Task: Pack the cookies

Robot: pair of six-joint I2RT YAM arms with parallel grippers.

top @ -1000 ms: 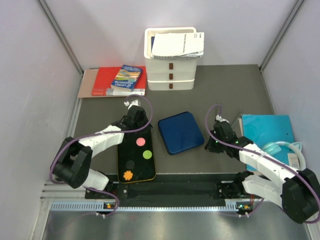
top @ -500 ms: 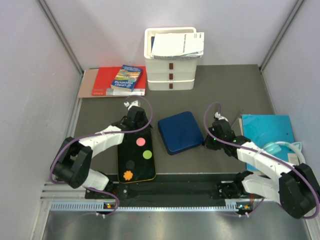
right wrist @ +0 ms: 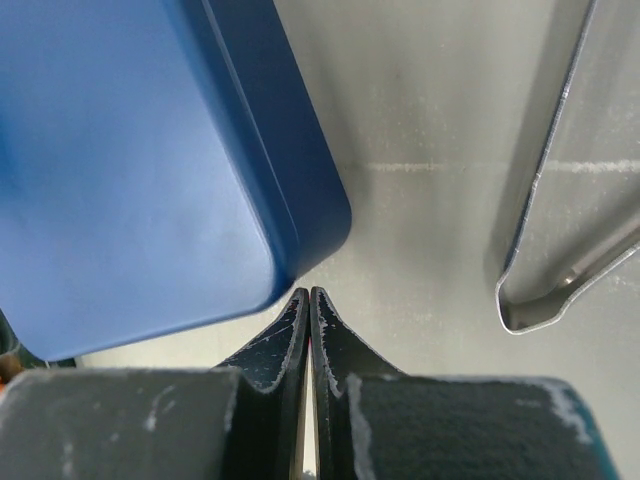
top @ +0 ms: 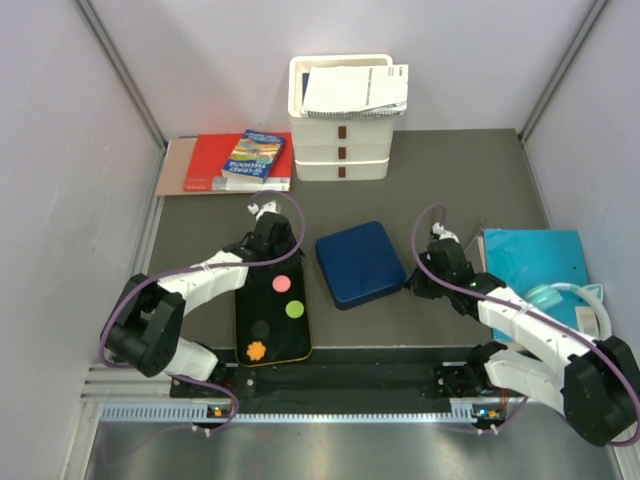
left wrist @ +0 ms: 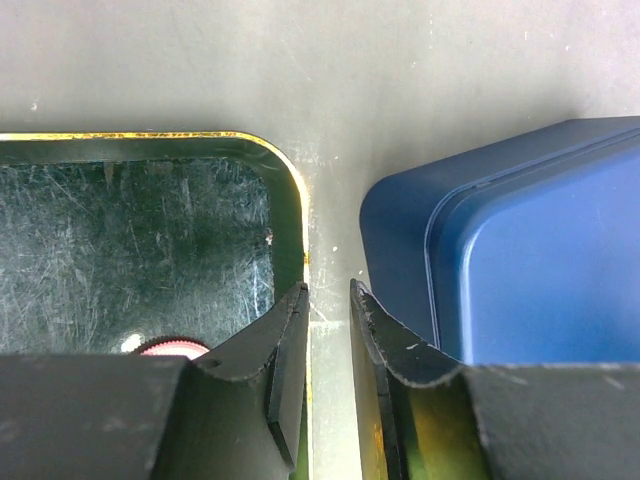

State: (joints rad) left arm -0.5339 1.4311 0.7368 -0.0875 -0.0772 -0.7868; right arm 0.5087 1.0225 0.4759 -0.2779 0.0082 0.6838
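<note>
A black tin [top: 290, 340] lies near the left arm. It holds a pink cookie [top: 282, 284], a green cookie [top: 295, 310], a black cookie [top: 261, 327] and an orange cookie [top: 256, 350]. A blue lid [top: 360, 264] lies to its right. My left gripper [left wrist: 328, 290] straddles the tin's right wall [left wrist: 290, 190] near its far corner, jaws a narrow gap apart. The pink cookie [left wrist: 170, 347] peeks out beside its left finger. My right gripper [right wrist: 309, 292] is shut, its tips at the near right corner of the blue lid [right wrist: 120, 150]. In the top view it is at the lid's right corner [top: 410, 283].
White stacked drawers [top: 340, 150] with papers on top stand at the back. Books [top: 235, 162] lie at the back left. A teal folder [top: 535, 260] and a teal headset [top: 560, 300] lie on the right. A bent metal edge [right wrist: 560, 270] is right of my right gripper.
My right gripper has edged toward the blue lid's corner, and the lid has shifted very slightly. The left arm and the tin have not moved.
</note>
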